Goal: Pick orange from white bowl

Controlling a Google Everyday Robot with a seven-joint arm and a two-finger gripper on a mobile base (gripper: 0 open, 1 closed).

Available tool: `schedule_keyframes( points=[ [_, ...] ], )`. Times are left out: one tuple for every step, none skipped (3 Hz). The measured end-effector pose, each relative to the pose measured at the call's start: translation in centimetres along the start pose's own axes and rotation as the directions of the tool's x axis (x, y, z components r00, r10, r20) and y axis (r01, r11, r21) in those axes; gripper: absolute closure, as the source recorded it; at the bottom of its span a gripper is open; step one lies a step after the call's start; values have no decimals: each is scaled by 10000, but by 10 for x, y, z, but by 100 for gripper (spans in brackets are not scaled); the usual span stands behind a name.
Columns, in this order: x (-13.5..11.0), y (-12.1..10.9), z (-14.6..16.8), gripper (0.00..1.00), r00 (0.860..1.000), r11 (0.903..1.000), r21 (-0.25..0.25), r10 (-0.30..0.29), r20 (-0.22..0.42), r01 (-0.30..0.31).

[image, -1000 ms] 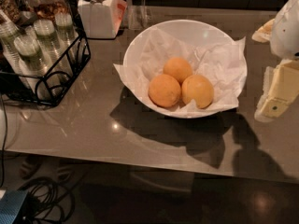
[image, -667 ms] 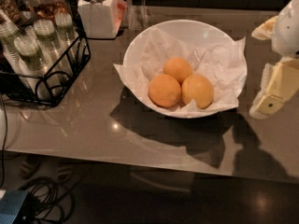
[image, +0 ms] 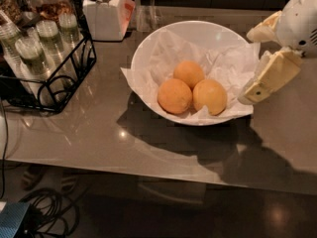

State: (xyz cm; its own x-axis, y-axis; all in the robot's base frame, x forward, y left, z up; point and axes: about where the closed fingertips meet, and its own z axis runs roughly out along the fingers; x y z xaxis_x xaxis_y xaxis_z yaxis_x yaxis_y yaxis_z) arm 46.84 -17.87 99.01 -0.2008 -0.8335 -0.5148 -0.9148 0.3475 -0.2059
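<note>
The white bowl (image: 195, 33), lined with crumpled white paper, stands on the grey table and holds three round fruits. The orange (image: 210, 96), the palest and most yellow, lies at the front right of the bowl. A deeper orange fruit (image: 174, 95) touches it on the left and a smaller one (image: 188, 73) lies behind both. My gripper (image: 249, 67) hangs at the bowl's right rim, to the right of the orange and apart from it. Its cream fingers (image: 270, 76) stand apart, open and empty.
A black wire rack (image: 47, 66) with several lidded cups stands at the left. A white lidded jar (image: 105, 11) and a clear glass (image: 147, 14) stand behind the bowl. Cables (image: 44, 212) lie on the floor under the table's front edge.
My gripper has moved left, from beside the bowl to its right rim. The bowl and fruits have not moved.
</note>
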Motion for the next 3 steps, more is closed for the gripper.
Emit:
schedule_keyframes(
  points=[
    [2,-1,0,27,10000,10000,48,-25,-90,25],
    [-1,0,11,23,9997,10000,-74,43,250,-41],
    [-15,0,34,17,9975,9994,-322,-79,702,102]
  ],
)
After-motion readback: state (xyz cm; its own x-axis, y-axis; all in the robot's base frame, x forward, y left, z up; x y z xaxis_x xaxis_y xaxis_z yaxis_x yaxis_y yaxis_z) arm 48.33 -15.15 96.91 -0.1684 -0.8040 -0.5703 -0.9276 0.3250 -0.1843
